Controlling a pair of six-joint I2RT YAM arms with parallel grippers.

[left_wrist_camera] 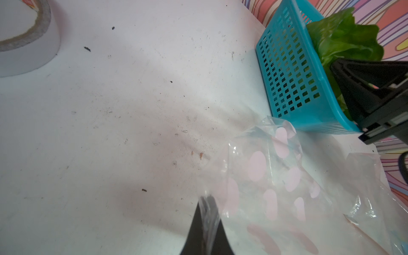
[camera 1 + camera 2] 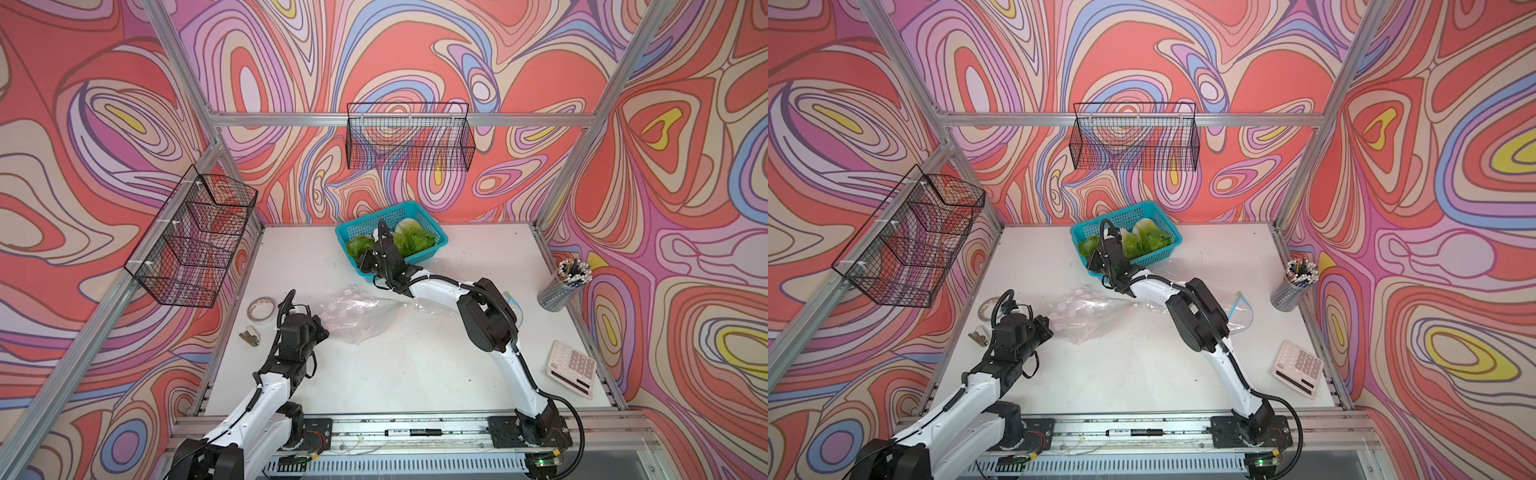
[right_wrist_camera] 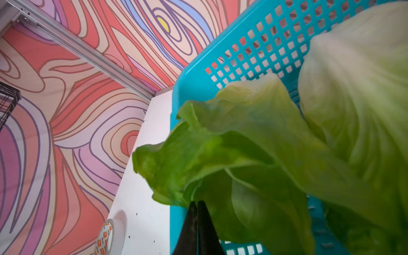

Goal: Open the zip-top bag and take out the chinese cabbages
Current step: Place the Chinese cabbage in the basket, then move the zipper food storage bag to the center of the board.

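Plastic zip-top bag (image 1: 276, 176) is clamped by the left gripper (image 1: 207, 205). The right gripper (image 3: 197, 204) is held, fingers together, among chinese cabbages (image 2: 415, 243) in the basket (image 2: 428, 255) at the table's (image 2: 374, 374) far edge.

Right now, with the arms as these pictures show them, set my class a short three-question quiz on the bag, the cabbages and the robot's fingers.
1. True or false: the left fingers pinch the zip-top bag.
2. The chinese cabbages lie: A in the blue basket; B in the zip-top bag; C between the left fingers.
3. Are the right fingers, over the basket, open or shut?

Key: 1 true; 2 A; 3 shut.
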